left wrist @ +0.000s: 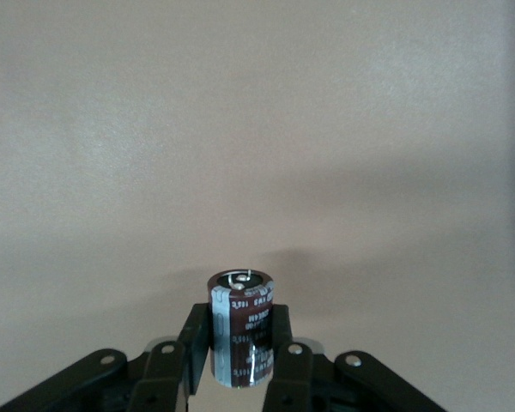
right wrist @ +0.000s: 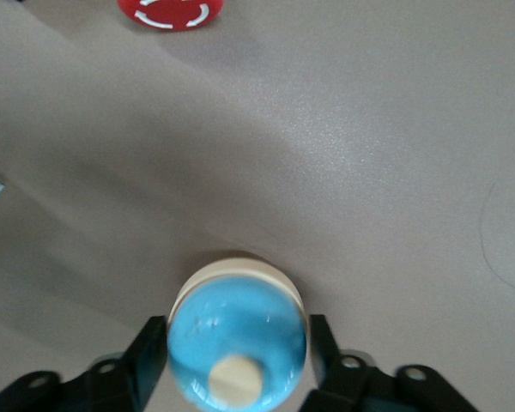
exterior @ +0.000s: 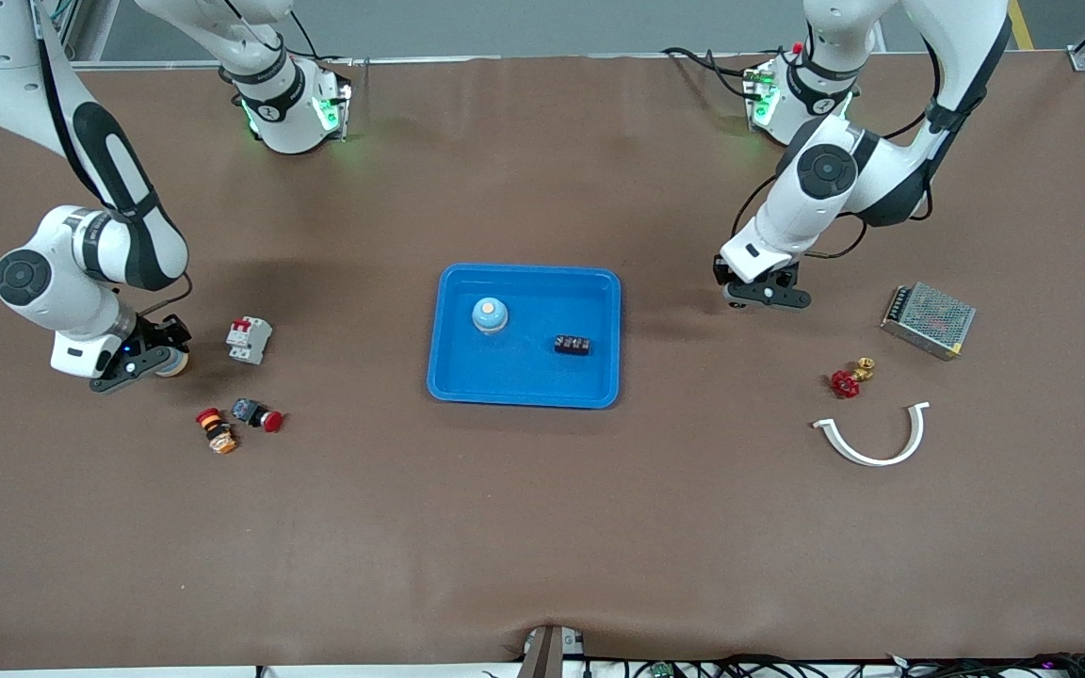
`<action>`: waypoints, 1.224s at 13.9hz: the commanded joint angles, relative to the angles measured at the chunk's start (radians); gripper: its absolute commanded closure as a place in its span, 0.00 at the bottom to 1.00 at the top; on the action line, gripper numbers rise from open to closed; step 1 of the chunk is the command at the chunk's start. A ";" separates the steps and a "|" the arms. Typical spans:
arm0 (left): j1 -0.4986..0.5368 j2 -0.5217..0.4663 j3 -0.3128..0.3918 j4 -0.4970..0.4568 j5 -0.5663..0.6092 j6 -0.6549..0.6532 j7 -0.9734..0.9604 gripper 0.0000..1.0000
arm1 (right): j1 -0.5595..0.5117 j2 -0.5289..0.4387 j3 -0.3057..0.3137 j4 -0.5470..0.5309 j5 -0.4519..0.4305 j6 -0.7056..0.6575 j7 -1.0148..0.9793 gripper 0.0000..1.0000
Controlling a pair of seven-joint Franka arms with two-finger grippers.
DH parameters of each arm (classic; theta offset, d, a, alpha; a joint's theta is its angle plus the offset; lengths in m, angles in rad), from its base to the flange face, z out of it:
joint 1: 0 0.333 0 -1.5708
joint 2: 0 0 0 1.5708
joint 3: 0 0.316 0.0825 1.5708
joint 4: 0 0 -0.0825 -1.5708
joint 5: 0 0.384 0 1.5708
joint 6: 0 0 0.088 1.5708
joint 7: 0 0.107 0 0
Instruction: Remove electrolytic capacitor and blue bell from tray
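Observation:
My left gripper (exterior: 767, 298) is low over the bare table between the blue tray (exterior: 599, 282) and the left arm's end. In the left wrist view it (left wrist: 240, 339) is shut on a small upright brown capacitor (left wrist: 242, 319), a finger on each side. My right gripper (exterior: 139, 364) is low at the right arm's end of the table, beside the white breaker. In the right wrist view it (right wrist: 238, 348) is opening around a blue bell (right wrist: 237, 335) with a cream base and button. Only the bell's cream edge (exterior: 175, 363) shows in the front view.
The tray holds a second blue bell (exterior: 490, 314) and a dark capacitor. A white breaker (exterior: 249, 339) and two red push buttons (exterior: 265, 417) lie near my right gripper. A metal power supply (exterior: 929, 319), red valve (exterior: 847, 381) and white curved clip (exterior: 872, 443) lie at the left arm's end.

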 commanded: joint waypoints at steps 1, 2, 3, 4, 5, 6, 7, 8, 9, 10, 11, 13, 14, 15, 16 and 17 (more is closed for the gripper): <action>0.019 -0.037 -0.017 -0.035 0.004 0.040 0.020 1.00 | -0.021 -0.011 0.024 0.034 0.053 -0.059 -0.010 0.00; 0.019 -0.029 -0.015 -0.035 0.004 0.044 0.030 1.00 | -0.022 -0.019 0.024 0.078 0.055 -0.139 -0.010 0.00; 0.019 -0.018 -0.015 -0.035 0.004 0.057 0.031 1.00 | -0.022 -0.028 0.024 0.136 0.056 -0.241 -0.010 0.00; 0.019 -0.012 -0.015 -0.035 0.004 0.061 0.034 1.00 | -0.021 -0.041 0.024 0.207 0.056 -0.348 -0.010 0.00; 0.019 -0.009 -0.015 -0.035 0.004 0.061 0.034 1.00 | -0.015 -0.054 0.024 0.277 0.067 -0.466 -0.004 0.00; 0.018 -0.005 -0.014 -0.035 0.004 0.063 0.034 1.00 | -0.009 -0.061 0.024 0.374 0.108 -0.591 0.001 0.00; 0.016 -0.001 -0.014 -0.033 0.006 0.063 0.034 1.00 | 0.004 -0.058 0.024 0.499 0.155 -0.736 0.024 0.00; 0.015 0.011 -0.014 -0.032 0.013 0.064 0.033 1.00 | 0.027 -0.051 0.022 0.617 0.176 -0.865 0.101 0.00; 0.015 0.020 -0.012 -0.032 0.024 0.069 0.031 1.00 | 0.066 -0.050 0.022 0.704 0.173 -0.959 0.221 0.00; 0.013 0.032 -0.012 -0.030 0.035 0.071 0.028 1.00 | 0.124 -0.051 0.022 0.762 0.168 -1.016 0.359 0.00; 0.013 0.035 -0.010 -0.030 0.041 0.071 0.020 1.00 | 0.183 -0.053 0.022 0.798 0.168 -1.053 0.477 0.00; 0.012 0.049 -0.009 -0.027 0.050 0.071 0.017 1.00 | 0.298 -0.059 0.024 0.833 0.179 -1.089 0.713 0.00; 0.013 0.058 -0.007 -0.027 0.067 0.071 0.016 1.00 | 0.362 -0.059 0.025 0.838 0.179 -1.093 0.837 0.00; 0.013 0.072 0.002 -0.026 0.084 0.071 0.014 1.00 | 0.428 -0.061 0.025 0.838 0.182 -1.086 0.945 0.00; 0.012 0.080 0.008 -0.026 0.102 0.072 0.014 1.00 | 0.476 -0.061 0.025 0.840 0.199 -1.078 1.023 0.00; 0.012 0.090 0.009 -0.024 0.119 0.072 0.007 1.00 | 0.514 -0.061 0.025 0.841 0.234 -1.072 1.088 0.00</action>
